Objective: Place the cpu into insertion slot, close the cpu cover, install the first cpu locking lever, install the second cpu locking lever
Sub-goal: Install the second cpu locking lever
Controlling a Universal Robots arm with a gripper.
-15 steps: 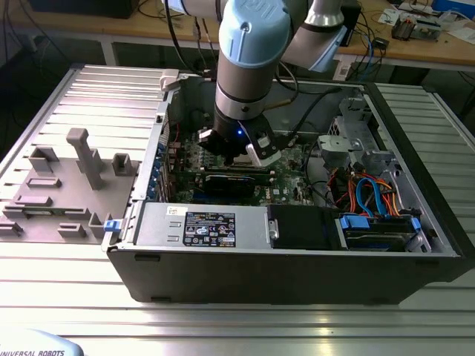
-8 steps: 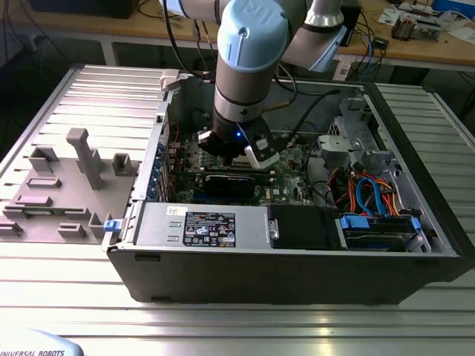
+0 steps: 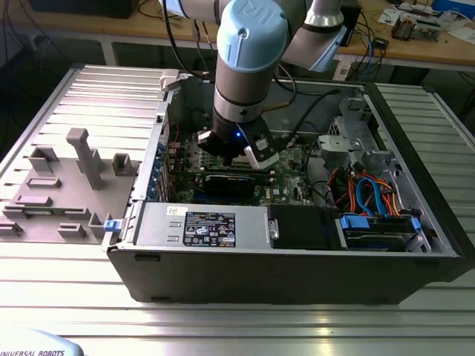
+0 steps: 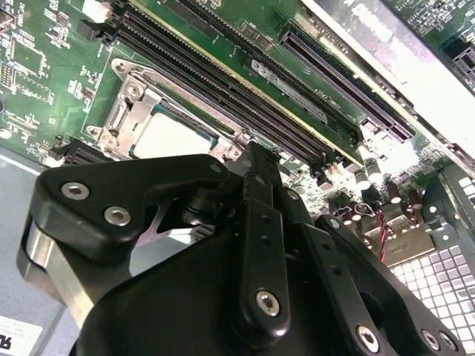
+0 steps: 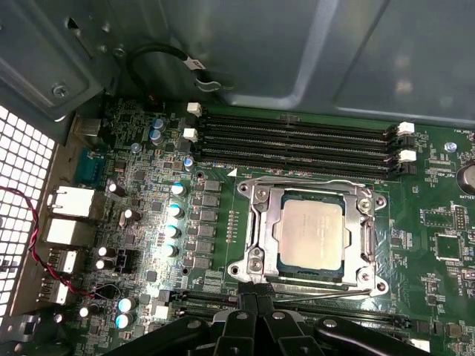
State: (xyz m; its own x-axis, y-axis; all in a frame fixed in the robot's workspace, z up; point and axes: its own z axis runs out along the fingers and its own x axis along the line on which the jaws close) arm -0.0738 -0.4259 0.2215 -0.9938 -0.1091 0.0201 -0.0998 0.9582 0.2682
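Gripper lowered inside the open computer case, fingers pressed together on nothing, tips at the near edge of the insertion slot, cpu seated just beyond under the closed cpu cover, memory slots farther past, board lettering too small to be read.

A ribbed metal table bears the open computer case (and a grey fixture).

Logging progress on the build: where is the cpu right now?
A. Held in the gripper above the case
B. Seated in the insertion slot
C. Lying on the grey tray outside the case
B: in the first wrist view the cpu sits flat inside the insertion slot, the cpu cover framing it.
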